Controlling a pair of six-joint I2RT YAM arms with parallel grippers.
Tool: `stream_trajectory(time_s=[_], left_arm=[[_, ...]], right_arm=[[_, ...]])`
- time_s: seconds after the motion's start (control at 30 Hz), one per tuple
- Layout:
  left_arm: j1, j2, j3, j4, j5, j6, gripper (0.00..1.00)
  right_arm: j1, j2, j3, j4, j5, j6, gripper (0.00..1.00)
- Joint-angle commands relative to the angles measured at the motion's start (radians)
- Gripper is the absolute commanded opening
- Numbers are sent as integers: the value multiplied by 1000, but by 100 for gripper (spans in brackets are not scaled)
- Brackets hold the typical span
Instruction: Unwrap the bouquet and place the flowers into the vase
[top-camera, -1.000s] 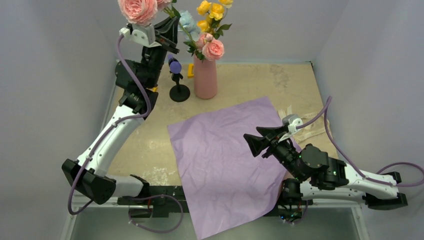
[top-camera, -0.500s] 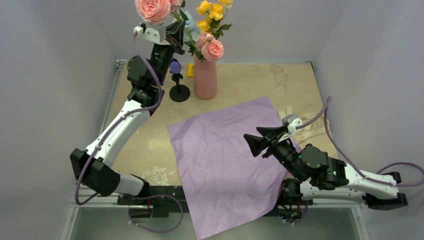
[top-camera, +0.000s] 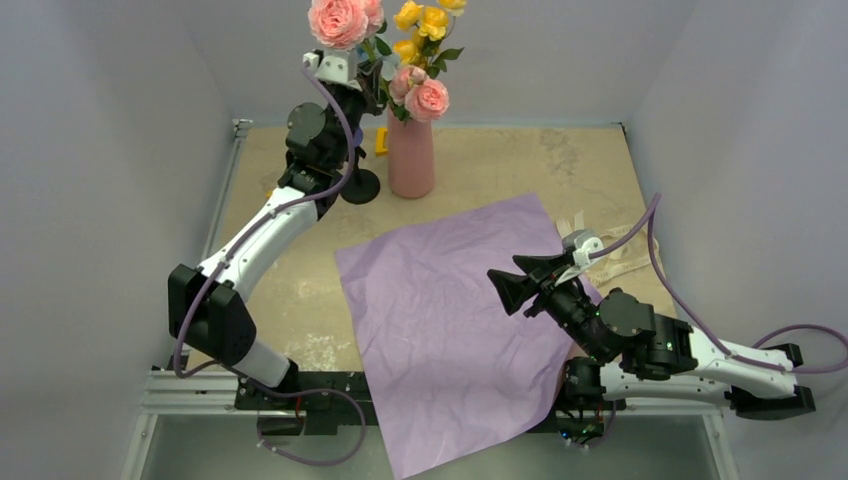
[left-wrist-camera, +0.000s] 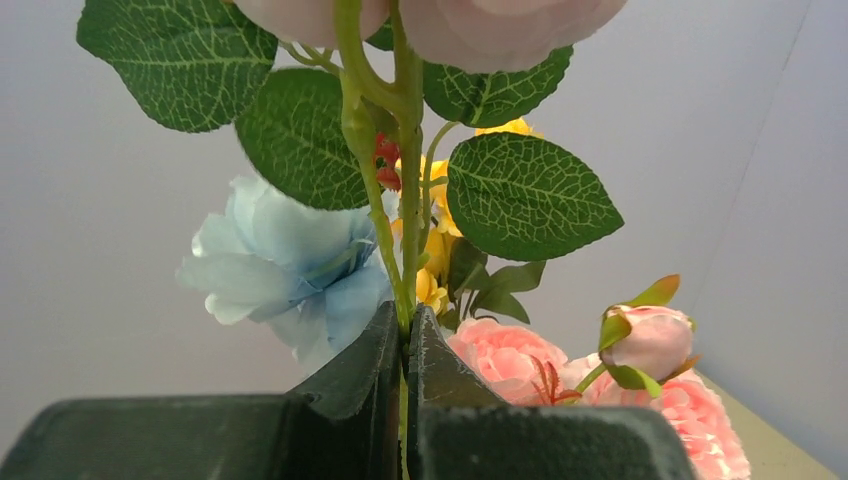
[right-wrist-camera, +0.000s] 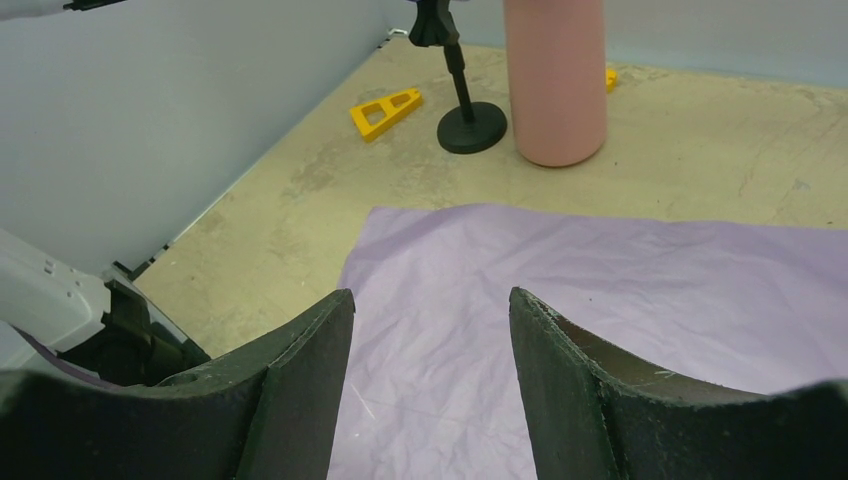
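Observation:
The salmon-pink vase (top-camera: 411, 155) stands at the back of the table, holding yellow flowers (top-camera: 425, 20) and pink roses (top-camera: 428, 98). My left gripper (top-camera: 368, 82) is raised just left of the vase top, shut on the thin green stem (left-wrist-camera: 403, 220) of a large pink rose (top-camera: 340, 20). Beyond its fingers are a pale-blue flower (left-wrist-camera: 280, 255) and pink roses (left-wrist-camera: 505, 355). The bouquet's lilac wrap (top-camera: 440, 320) lies spread flat. My right gripper (top-camera: 503, 285) hovers open over it, nothing between the fingers.
A black stand with a purple top (top-camera: 358, 185) is just left of the vase, partly behind my left arm. A small yellow piece (right-wrist-camera: 385, 110) lies near the back left wall. The cream ribbon (top-camera: 615, 255) lies right of the wrap. Grey walls enclose the table.
My left arm has swung right with the pink rose, bringing it lower and closer to the flowers in the vase. The right arm has not moved.

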Motion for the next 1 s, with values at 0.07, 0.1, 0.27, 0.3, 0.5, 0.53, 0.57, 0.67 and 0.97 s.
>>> stream_trajectory(time_s=[0.07, 0.1, 0.27, 0.3, 0.5, 0.53, 0.57, 0.67, 0.97], left_arm=[[17, 42, 4, 30, -11, -38, 0], [17, 51, 5, 31, -9, -40, 0], [17, 99, 8, 26, 4, -53, 0], [17, 108, 8, 24, 5, -56, 0], [17, 145, -7, 17, 12, -66, 0], [17, 150, -11, 14, 13, -66, 0], [17, 155, -16, 14, 13, -67, 0], [17, 160, -37, 22, 14, -75, 0], [16, 189, -57, 1, 32, -82, 0]], right_arm=[[3, -12, 10, 4, 18, 22, 62], [3, -13, 10, 5, 18, 23, 62], [3, -9, 8, 12, 18, 22, 62], [3, -8, 8, 12, 18, 21, 62], [2, -5, 7, 13, 17, 19, 63], [3, -5, 6, 13, 18, 21, 62], [3, -4, 5, 15, 18, 22, 63], [4, -2, 3, 17, 18, 22, 63], [3, 6, 7, 20, 15, 16, 63]])
